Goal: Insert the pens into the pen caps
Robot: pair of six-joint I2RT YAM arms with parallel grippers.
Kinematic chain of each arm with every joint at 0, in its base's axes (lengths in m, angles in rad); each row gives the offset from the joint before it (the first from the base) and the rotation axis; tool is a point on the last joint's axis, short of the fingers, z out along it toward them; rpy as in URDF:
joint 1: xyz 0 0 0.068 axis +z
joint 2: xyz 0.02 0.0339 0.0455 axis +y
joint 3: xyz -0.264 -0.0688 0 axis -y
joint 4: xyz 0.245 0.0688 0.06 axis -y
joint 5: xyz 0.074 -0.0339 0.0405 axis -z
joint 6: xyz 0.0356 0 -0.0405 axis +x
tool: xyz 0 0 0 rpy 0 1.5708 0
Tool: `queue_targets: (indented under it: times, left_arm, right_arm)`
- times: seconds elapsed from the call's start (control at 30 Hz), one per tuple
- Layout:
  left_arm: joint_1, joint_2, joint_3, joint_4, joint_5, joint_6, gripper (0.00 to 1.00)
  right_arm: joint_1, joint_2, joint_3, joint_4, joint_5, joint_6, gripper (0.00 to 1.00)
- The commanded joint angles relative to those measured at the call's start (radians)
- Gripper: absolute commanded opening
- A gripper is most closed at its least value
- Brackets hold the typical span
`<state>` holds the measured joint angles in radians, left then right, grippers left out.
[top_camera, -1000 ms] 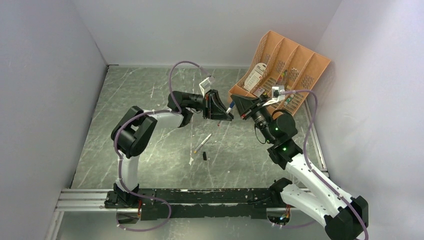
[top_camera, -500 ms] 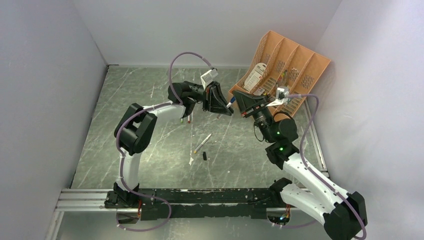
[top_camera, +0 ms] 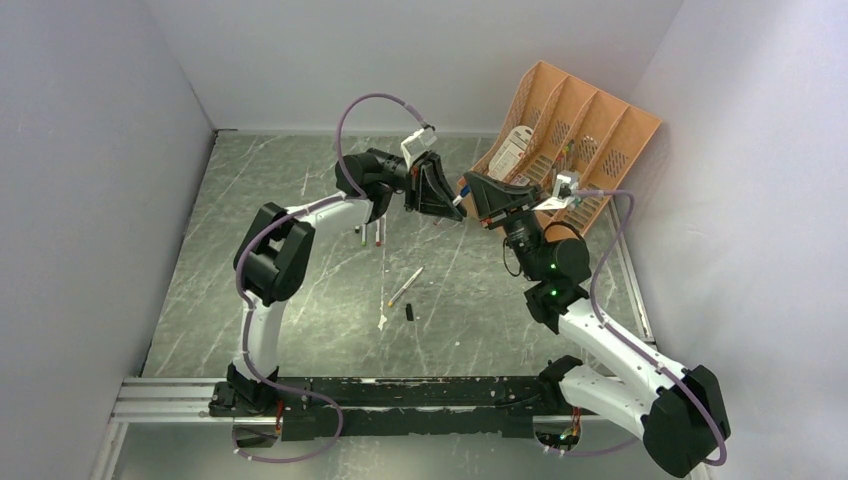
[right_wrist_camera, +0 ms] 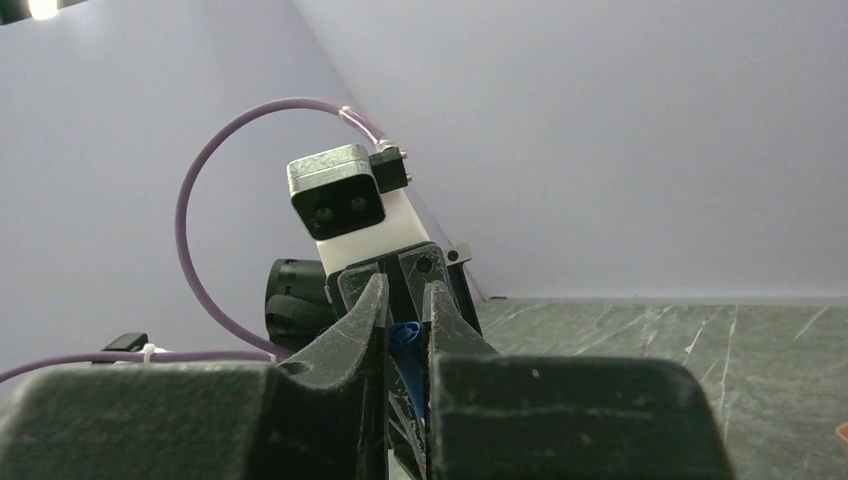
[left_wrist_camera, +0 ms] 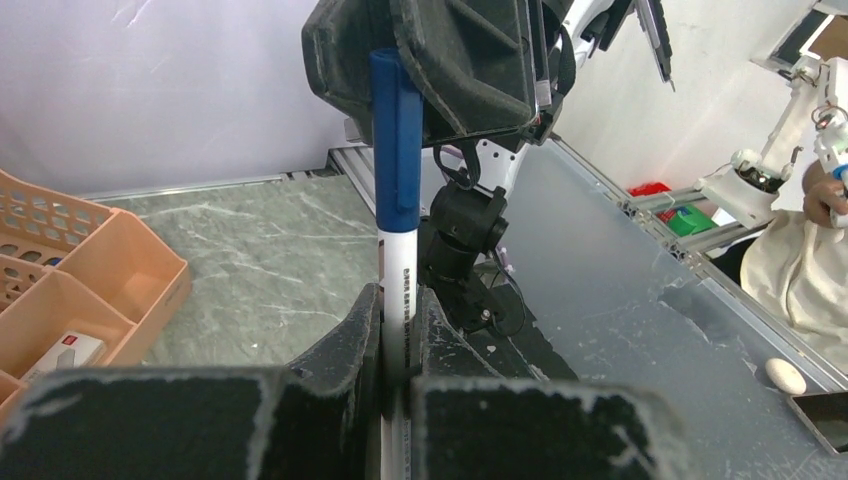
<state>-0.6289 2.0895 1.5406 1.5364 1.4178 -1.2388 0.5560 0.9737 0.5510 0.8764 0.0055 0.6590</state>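
Orange organizer tray (top_camera: 600, 130) stands upper right, just behind the meeting grippers. At mid-frame, above the table, the left gripper (left_wrist_camera: 398, 318) pinches the white pen (left_wrist_camera: 402, 280) and the right gripper (right_wrist_camera: 405, 320) clamps its blue cap (left_wrist_camera: 396, 130). Both arms have shifted up-frame since earlier, uncovering two pens (top_camera: 381, 236) under the left arm.

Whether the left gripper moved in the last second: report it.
Yes. The left gripper has shifted away from the loose pen, toward the back wall.

You have an orange tray (top_camera: 590, 125) on a marbled bench (top_camera: 270, 200).
It stands tilted just beyond the right fingers (top_camera: 492, 203), white packet (top_camera: 512, 150) inside.
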Motion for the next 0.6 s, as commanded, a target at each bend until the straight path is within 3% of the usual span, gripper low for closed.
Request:
queue_targets:
  times: [0.0,0.2,0.27,0.37,0.4,0.47,0.57]
  left_arm:
    - [-0.048,-0.090,0.114,0.176,-0.335,0.022,0.07]
    - [-0.048,-0.185,-0.115,0.038,-0.286,0.203,0.07]
    - [-0.045,-0.220,-0.207,-0.060,-0.271,0.310,0.07]
    - [-0.035,-0.261,-0.337,-0.275,-0.285,0.511,0.07]
    - [-0.029,-0.272,-0.383,-0.359,-0.309,0.589,0.07]
    - [-0.020,-0.288,-0.439,-0.523,-0.363,0.721,0.07]
    - [-0.002,-0.303,-0.498,-0.738,-0.526,0.856,0.07]
  right_arm:
    - [0.070,0.112,-0.149,-0.540,-0.222,0.025,0.00]
    - [0.064,-0.021,-0.083,-0.562,-0.113,-0.006,0.02]
    - [0.054,-0.075,-0.047,-0.603,-0.003,0.027,0.13]
    - [0.017,-0.208,-0.057,-0.561,0.103,0.117,0.44]
    - [0.010,-0.257,-0.062,-0.539,0.132,0.125,0.51]
    - [0.006,-0.324,-0.052,-0.541,0.184,0.105,0.56]
    - [0.004,-0.355,-0.007,-0.642,0.237,0.046,0.54]
